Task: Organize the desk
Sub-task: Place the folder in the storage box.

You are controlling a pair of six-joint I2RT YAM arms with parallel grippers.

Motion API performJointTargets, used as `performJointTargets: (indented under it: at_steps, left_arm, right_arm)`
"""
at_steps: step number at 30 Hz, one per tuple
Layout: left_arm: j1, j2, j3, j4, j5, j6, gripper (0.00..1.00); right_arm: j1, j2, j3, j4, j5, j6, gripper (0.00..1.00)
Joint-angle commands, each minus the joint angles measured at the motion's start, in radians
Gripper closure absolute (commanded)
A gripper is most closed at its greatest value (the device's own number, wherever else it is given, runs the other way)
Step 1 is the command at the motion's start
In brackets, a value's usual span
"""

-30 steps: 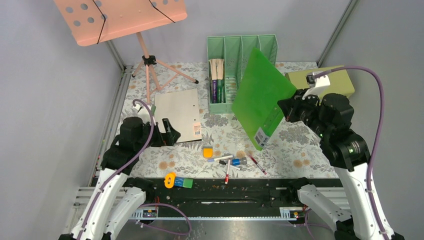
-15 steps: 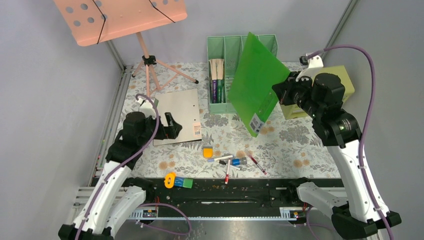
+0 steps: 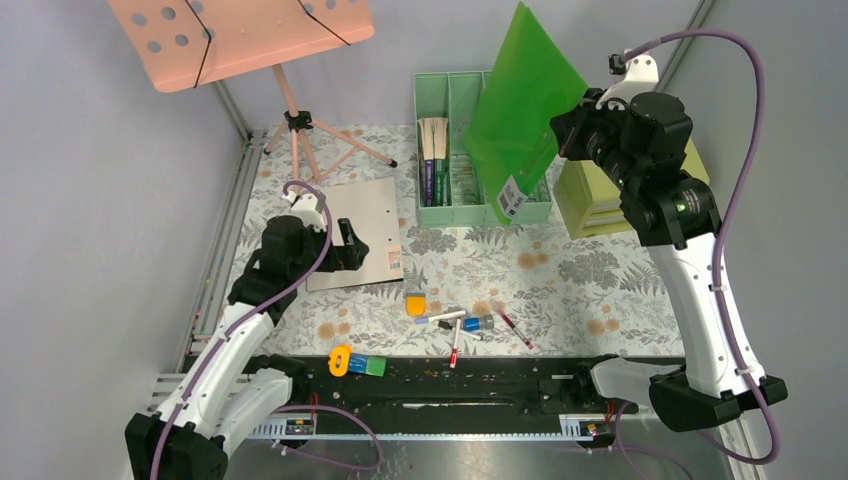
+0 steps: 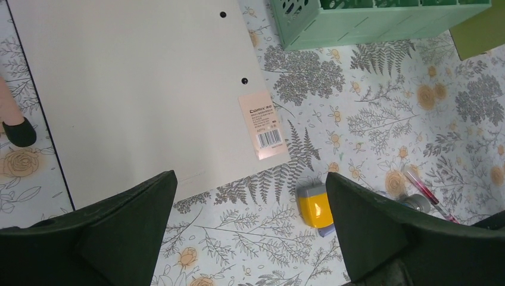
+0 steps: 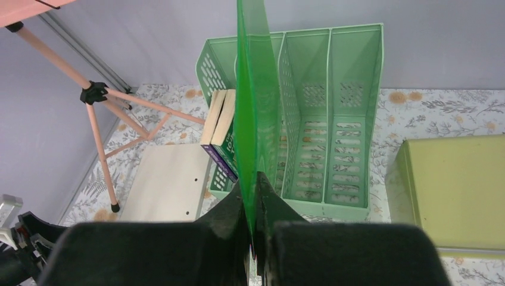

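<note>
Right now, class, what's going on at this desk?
The right tool is shut on a green folder, holding it on edge at the mint file rack, which holds some books. The left tool hovers open over a grey folder lying flat on the desk. Pens and small items lie scattered near the front edge.

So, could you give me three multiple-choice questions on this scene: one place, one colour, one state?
1. Where is the beige folder? A) flat on the desk B) standing in the file rack C) on the olive box
2. What colour is the thing that the right gripper holds? A) pink B) green C) beige
3. How is the left gripper? A) shut on a pen B) shut on the beige folder C) open
Key: 1 A, it lies flat on the printed cloth; 2 B, its jaws pinch the green folder; 3 C, its fingers stand wide apart.
</note>
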Motion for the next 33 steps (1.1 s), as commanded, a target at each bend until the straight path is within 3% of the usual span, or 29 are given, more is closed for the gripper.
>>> performJointTargets:
  at_steps: [1,10,18,23,33]
  left_arm:
    - [-0.001,0.008,0.013,0.054,-0.071,-0.022,0.01]
    - [-0.032,-0.006,-0.003,0.047,-0.145,-0.02,0.01]
    - [-0.033,0.058,0.119,-0.17,-0.137,0.095,0.01]
    - [-0.035,0.053,0.11,-0.149,-0.081,0.093,0.01]
    - [-0.047,0.08,0.125,-0.156,-0.189,0.096,0.02]
  right_arm:
    - [0.007,0.029,0.066,0.098,-0.018,0.031,1.0]
    - [0.01,0.082,0.087,0.103,-0.02,0.06,1.0]
    - [0.016,0.111,0.045,0.171,0.034,0.061,1.0]
    - [0.017,0.152,0.053,0.188,0.036,0.07,1.0]
    - [0.045,0.21,0.08,0.203,0.13,0.038,1.0]
